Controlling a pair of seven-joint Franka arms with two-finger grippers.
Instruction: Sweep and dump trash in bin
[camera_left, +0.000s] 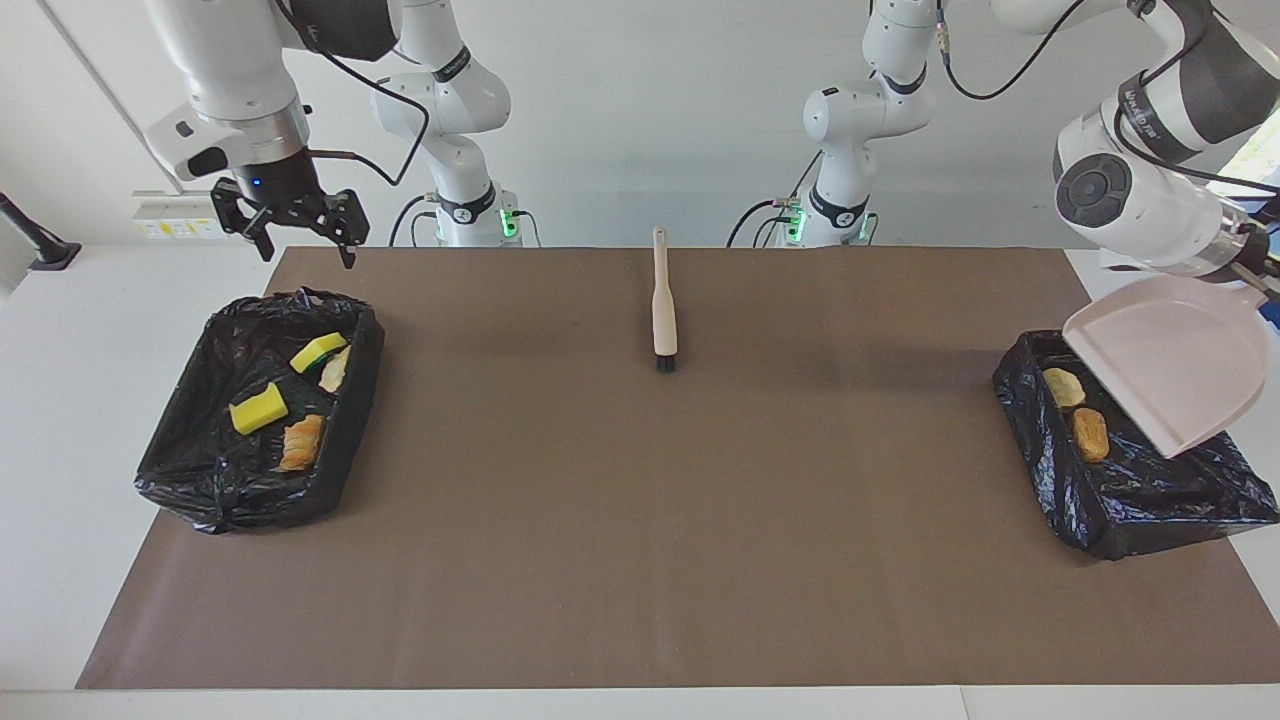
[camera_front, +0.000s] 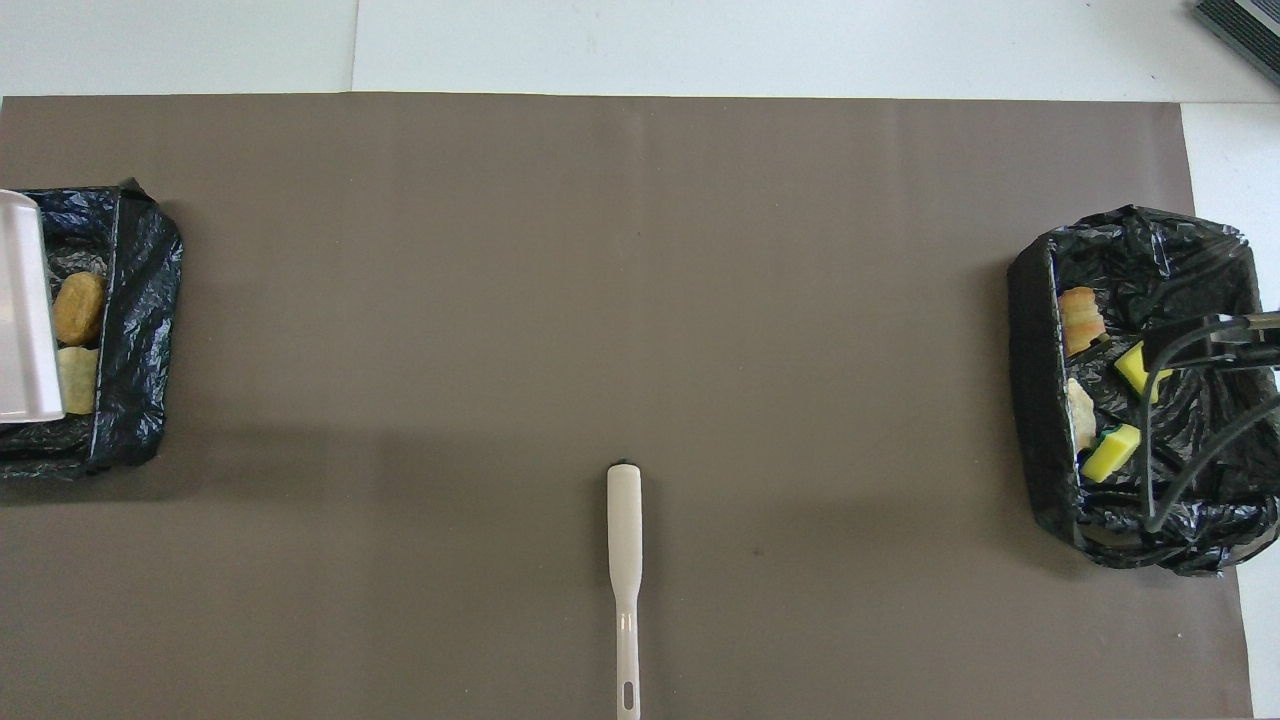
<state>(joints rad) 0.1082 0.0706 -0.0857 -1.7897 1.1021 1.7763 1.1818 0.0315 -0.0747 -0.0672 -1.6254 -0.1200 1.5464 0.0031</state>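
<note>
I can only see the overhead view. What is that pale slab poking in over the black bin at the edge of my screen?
Observer: A pinkish dustpan. The left gripper is shut on it and holds it tilted, mouth down, over the bin at the left arm's end.
Operator: Is there any rubbish on it?
Observer: No, the inside that shows is bare.
Operator: And those cables over the other bin?
Observer: They belong to the right arm. The right gripper hangs high over the bin at the right arm's end, open and holding nothing.
</note>
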